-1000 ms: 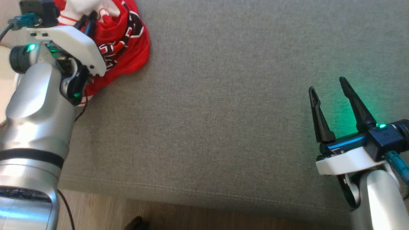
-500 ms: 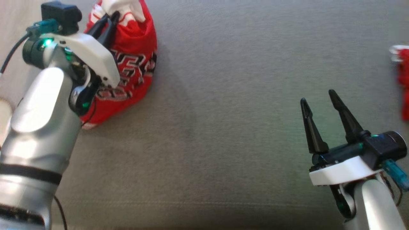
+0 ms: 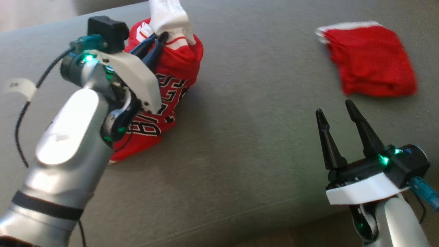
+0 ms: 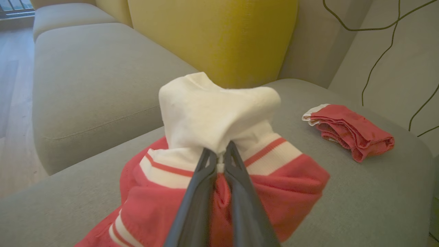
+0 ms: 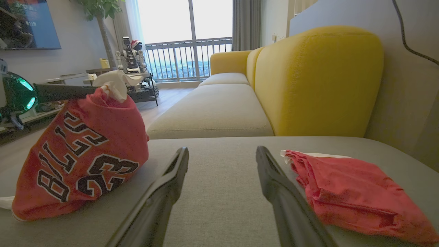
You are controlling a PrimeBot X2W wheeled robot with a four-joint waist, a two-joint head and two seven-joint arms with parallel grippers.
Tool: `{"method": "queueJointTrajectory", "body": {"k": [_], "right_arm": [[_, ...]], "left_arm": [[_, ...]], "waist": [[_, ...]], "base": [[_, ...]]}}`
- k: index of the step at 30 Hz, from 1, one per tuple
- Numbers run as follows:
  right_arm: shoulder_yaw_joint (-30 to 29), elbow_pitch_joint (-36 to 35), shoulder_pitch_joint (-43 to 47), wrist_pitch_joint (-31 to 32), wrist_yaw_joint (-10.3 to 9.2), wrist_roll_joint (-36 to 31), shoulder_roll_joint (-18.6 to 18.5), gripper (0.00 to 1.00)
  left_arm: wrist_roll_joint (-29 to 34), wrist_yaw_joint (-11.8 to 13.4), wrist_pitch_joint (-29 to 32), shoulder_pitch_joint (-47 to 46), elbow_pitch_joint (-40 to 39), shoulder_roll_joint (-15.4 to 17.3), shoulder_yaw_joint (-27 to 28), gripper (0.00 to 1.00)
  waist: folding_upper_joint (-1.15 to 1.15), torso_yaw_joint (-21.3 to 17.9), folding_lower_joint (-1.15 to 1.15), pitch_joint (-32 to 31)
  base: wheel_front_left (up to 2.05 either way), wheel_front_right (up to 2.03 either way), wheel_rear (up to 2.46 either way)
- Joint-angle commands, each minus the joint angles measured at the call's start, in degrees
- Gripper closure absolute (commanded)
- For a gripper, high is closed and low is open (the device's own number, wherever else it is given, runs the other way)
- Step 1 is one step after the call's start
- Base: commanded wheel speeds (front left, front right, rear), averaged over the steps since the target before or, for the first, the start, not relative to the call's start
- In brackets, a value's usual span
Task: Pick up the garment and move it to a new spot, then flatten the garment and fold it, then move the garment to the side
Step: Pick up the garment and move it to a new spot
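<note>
Left end effector is clamped tight on the jersey, its two dark fingers pinching a gathered fold where the white ribbed trim meets the red cloth. The jersey hangs from that pinch as a bunched sack with its black-and-white lettering facing the robot's right. Its lower edge rests on the grey sofa seat, toward the left side. Right end effector has its jaws wide apart with nothing between them, low over the seat and near a folded red piece at the far right.

The jersey looks light, limp and probably slick, so it should sag and slide rather than keep a shape. The thicker ribbed trim or a shoulder seam seems the surest place to hold, with a second hold at the opposite edge for spreading it flat.

Count: two red cloth items, one held and one folded; whether the folded one is another jersey I cannot tell. Two end effectors, one loaded.
</note>
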Motion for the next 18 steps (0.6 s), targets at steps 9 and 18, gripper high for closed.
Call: {"method": "queueJointTrajectory", "body": {"k": [9,18], "right_arm": [[2.48,-3.63,-4.02,-0.52,-0.02,2.52,-0.36,0.0],[1.62,-3.81,-2.99,-0.52,-0.02,2.63,-0.36,0.0]], "left_arm": [[1.27,3.13,-1.35,-1.83,5.02,-3.03,0.11,1.0],[0.13,2.48,-9.01,-1.12,10.64,-9.0,-0.49,0.0]], "waist": [[0.0,-11.77,0.01,7.15],[0.0,-10.4,0.01,6.7]], "base": [[0.0,0.0,0.0],[0.0,0.0,0.0]]}}
